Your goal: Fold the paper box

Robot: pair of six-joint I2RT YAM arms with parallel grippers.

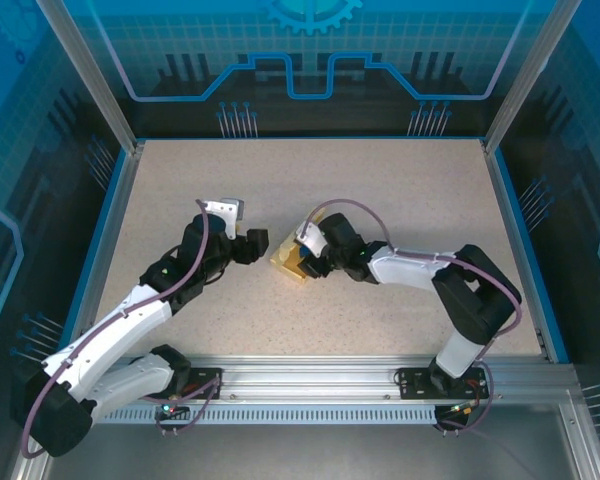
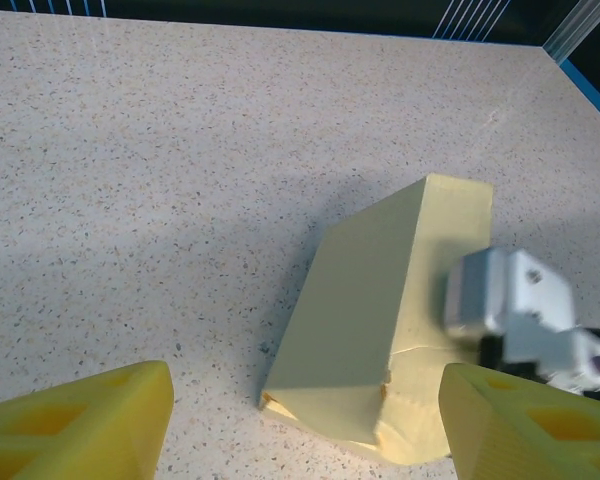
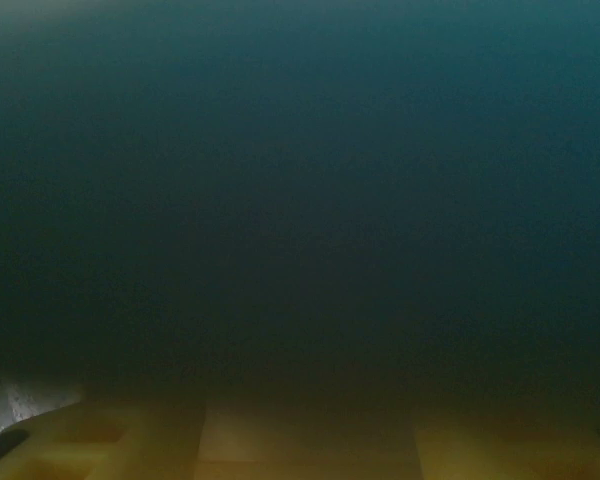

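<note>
The paper box (image 1: 286,262) is a pale yellow, partly folded card shape lying on the table between the two arms. In the left wrist view the paper box (image 2: 375,310) lies tilted, with a torn corner at its near end. My left gripper (image 1: 257,243) is open just left of it, and its yellow fingers (image 2: 90,425) stand wide apart well above the table. My right gripper (image 1: 304,264) is pressed against the box's right side. Its grey wrist housing (image 2: 510,305) sits over the card. The right wrist view is dark, with yellow fingers (image 3: 80,440) and pale card (image 3: 310,440) along the bottom.
The speckled table (image 1: 400,190) stretches open behind and to both sides of the box. Blue-edged walls (image 1: 115,215) and metal posts enclose it. An aluminium rail (image 1: 310,378) carrying the arm bases runs along the near edge.
</note>
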